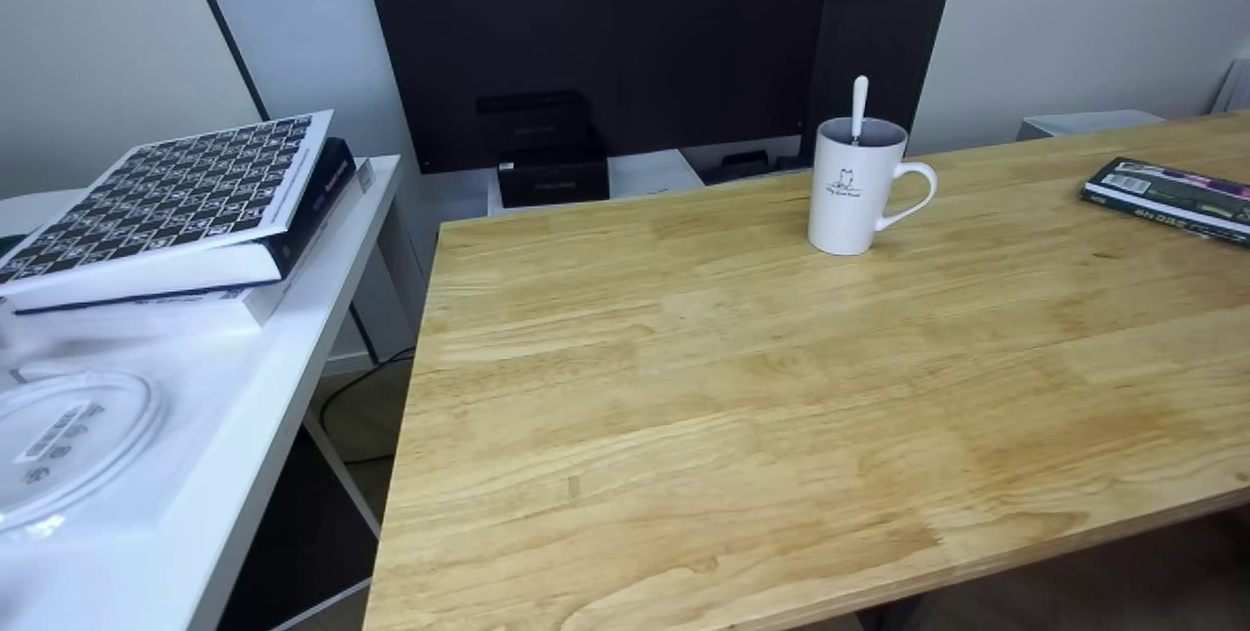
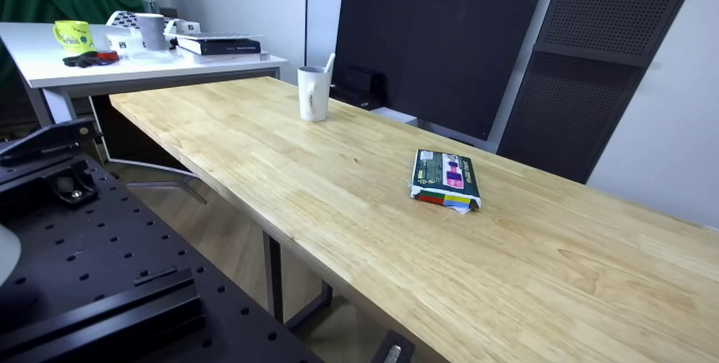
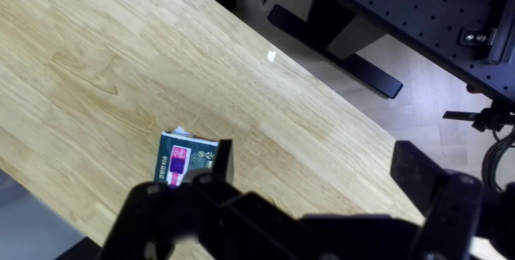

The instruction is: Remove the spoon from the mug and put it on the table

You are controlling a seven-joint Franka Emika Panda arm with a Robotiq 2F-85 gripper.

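Observation:
The white mug [image 1: 846,196] stands upright near the table's back edge, and it also shows in an exterior view [image 2: 312,99]. A small dark drawing is on its side. The spoon stands in the mug with its pale handle [image 1: 859,104] sticking out above the rim; the handle also shows in an exterior view [image 2: 330,63]. Its lower end is hidden inside the mug. The table [image 1: 625,377] is light-brown wood and fills much of the wrist view [image 3: 193,67]. My gripper [image 3: 314,142] is open and empty above the table; mug and spoon are out of the wrist view.
A dark green packet [image 2: 446,175] lies on the table, partly behind a finger in the wrist view [image 3: 183,157]. A white side table [image 1: 215,397] holds stacked books [image 1: 186,201]. A black perforated platform [image 2: 129,228] stands along the table's edge. A dark panel [image 1: 605,35] is behind the table.

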